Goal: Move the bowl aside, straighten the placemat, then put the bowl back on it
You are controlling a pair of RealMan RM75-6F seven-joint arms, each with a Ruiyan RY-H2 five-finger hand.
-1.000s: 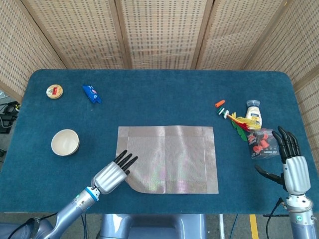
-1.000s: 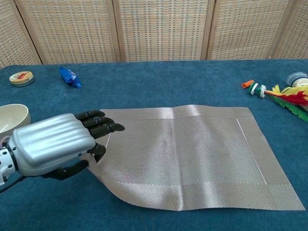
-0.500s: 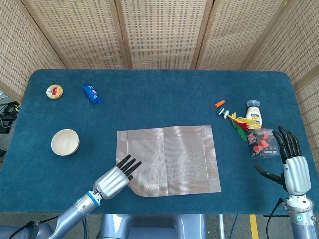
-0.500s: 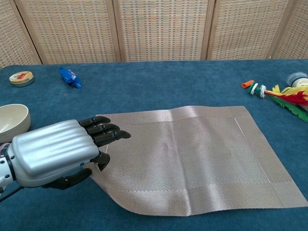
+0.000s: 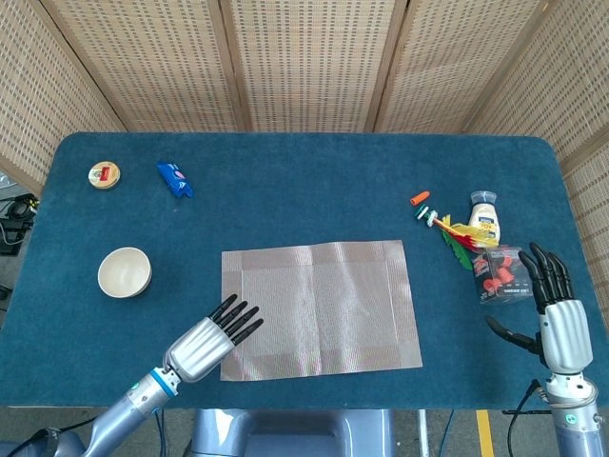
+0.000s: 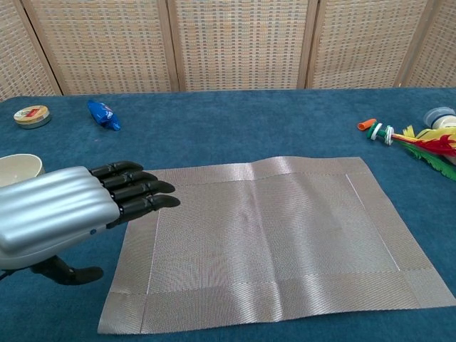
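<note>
Mat (image 5: 320,307) flat, long axis running left to right, edges nearly square with the table (image 5: 304,181). Lying right of the left hand (image 5: 203,344), left edge under its spread, empty fingers (image 6: 135,191). Bowl (image 5: 125,271) off the mat, beyond and left of that hand. Right hand (image 5: 561,319) open, empty, well apart.
</note>
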